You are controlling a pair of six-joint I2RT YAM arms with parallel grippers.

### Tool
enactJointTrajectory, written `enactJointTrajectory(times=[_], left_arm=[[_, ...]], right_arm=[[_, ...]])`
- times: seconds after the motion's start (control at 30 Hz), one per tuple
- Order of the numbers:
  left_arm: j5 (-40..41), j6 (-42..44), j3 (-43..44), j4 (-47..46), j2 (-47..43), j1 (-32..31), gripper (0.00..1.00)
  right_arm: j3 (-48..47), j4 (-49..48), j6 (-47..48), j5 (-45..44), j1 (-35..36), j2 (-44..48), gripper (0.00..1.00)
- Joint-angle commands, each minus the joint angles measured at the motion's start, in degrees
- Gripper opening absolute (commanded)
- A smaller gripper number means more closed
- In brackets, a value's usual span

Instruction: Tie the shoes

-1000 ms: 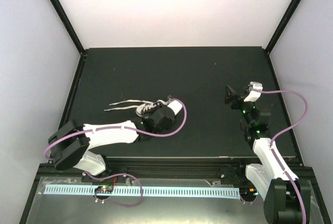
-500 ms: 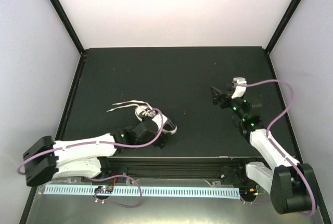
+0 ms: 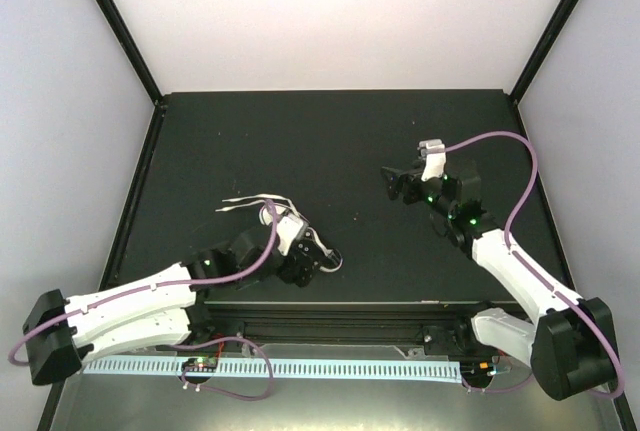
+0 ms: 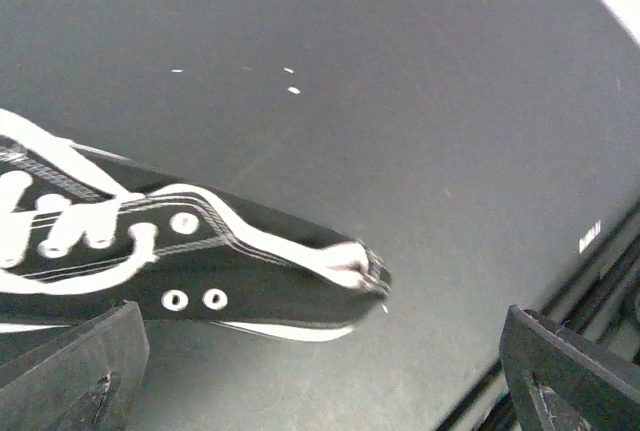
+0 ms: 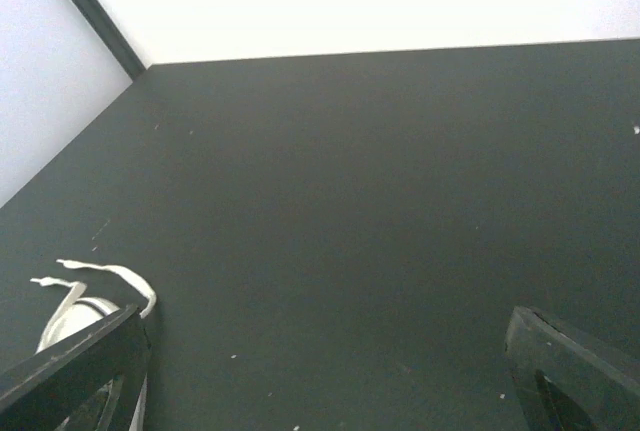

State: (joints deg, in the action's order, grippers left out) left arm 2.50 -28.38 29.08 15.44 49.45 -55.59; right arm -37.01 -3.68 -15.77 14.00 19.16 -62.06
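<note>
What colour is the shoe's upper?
Black, with white trim; the shoe shows best in the left wrist view.

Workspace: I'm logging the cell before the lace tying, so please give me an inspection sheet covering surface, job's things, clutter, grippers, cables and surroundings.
Surface: black table, a few pale specks.
Job's things: black sneaker at the near left; white laces untied, trailing left.
Clutter: nothing seen.
Grippers: left gripper open, at the sneaker, not closed on it; right gripper open, empty, over bare table.
Cables: a purple cable looped along each arm.
Surroundings: white walls, black frame posts.
</note>
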Motion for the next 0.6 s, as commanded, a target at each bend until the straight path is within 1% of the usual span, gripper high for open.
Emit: enactJointTrajectory(times=[0.0,0.1,0.13,0.27,0.37,0.47,0.57], left_arm=[[-8.82,-12.41,-2.28,-1.83,-1.80,8.72,0.99],[-16.49,-16.67,-5.10,-6.49,-1.57,15.89,0.99],[-17.92,-17.20,-5.52,-6.86,-1.03,17.83,0.99],[-22.73,-16.60,-6.28,-8.58,2.70,24.11,0.99],[-24.28,-14.76,-5.99,-8.18,6.01,27.98,0.99],[-22.83,-11.58,-5.06,-6.92,10.46,30.36,0.99],[-21.82,-8.28,-2.44,-4.47,16.16,31.61,0.99]], right_arm=[[-2.29,12.31,-5.09,2.47,3.22,1.20,1.00],[0.02,13.12,-10.05,7.82,6.43,0.45,1.00],[1.08,12.53,-11.63,9.07,8.16,0.07,1.00],[3.09,9.30,-14.79,10.67,18.07,-4.08,1.00],[2.39,6.75,-17.00,9.70,24.46,-9.16,1.00],[0.46,4.99,-17.99,9.60,28.74,-15.15,1.00],[-2.86,5.98,-18.03,8.79,32.67,-20.46,1.00]])
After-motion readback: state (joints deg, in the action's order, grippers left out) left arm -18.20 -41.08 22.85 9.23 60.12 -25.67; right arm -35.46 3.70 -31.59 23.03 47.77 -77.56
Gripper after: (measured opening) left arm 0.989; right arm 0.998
